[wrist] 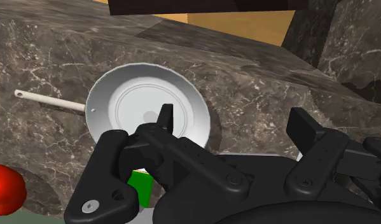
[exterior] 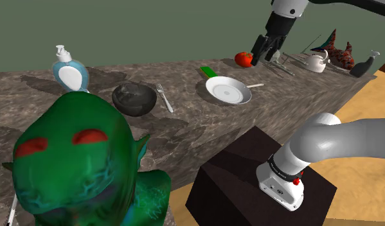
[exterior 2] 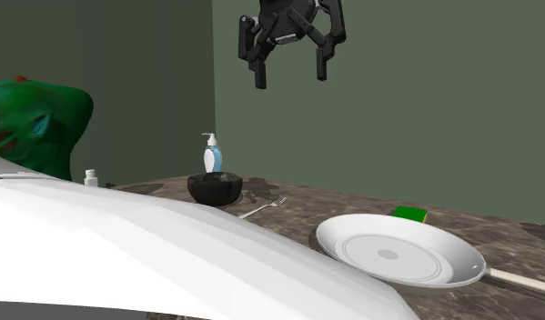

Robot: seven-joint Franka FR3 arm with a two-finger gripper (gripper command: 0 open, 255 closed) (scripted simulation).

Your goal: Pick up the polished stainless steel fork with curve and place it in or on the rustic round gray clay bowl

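The gripper (exterior 2: 290,77) hangs high above the marbled counter (exterior: 184,138), its 2 black fingers (wrist: 165,121) spread wide and holding nothing. The wrist view looks down on a white frying pan (exterior: 228,90). The fork (exterior: 164,96) lies flat well off toward the shoulder view's left, past the pan, just beside the dark grey bowl (exterior: 134,99) on its pan side. Its long axis runs across the counter's depth, tines toward the wall. The next move likely needs a sideways traverse, then a descent. No writing is legible.
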